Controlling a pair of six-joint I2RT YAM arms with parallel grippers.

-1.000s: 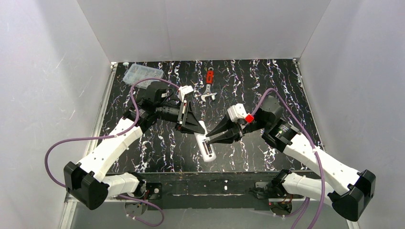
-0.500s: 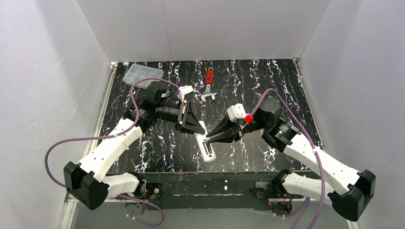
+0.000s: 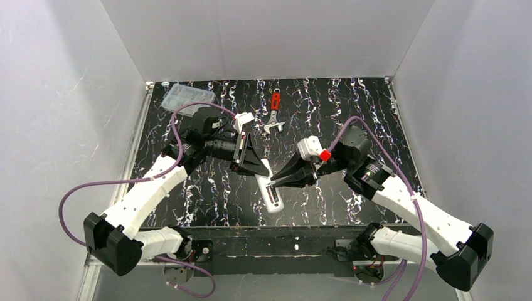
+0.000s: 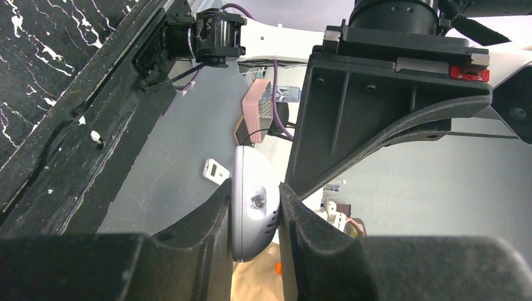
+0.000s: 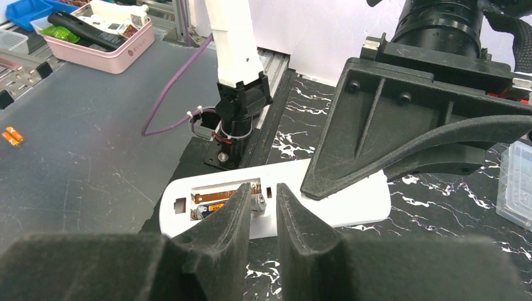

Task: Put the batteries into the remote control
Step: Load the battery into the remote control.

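Observation:
The white remote control (image 3: 271, 191) is held back-up above the table's middle front. My left gripper (image 3: 259, 168) is shut on its far end; the left wrist view shows that end (image 4: 254, 210) clamped between the jaws (image 4: 254, 207). In the right wrist view the remote (image 5: 351, 204) shows its long recess with two batteries (image 5: 210, 204) lying side by side in it. My right gripper (image 5: 260, 204) hovers over the recess's right end, its jaws a narrow gap apart with nothing between them. Its left finger (image 5: 229, 226) covers part of the batteries. It also shows in the top view (image 3: 274, 184).
A red-handled wrench (image 3: 275, 113) lies at the back middle. A clear plastic compartment box (image 3: 187, 97) sits at the back left, and its corner shows in the right wrist view (image 5: 517, 182). The table's front edge (image 3: 282, 229) runs just below the remote.
My right gripper has edged slightly left over the remote. The left gripper and the remote have not moved.

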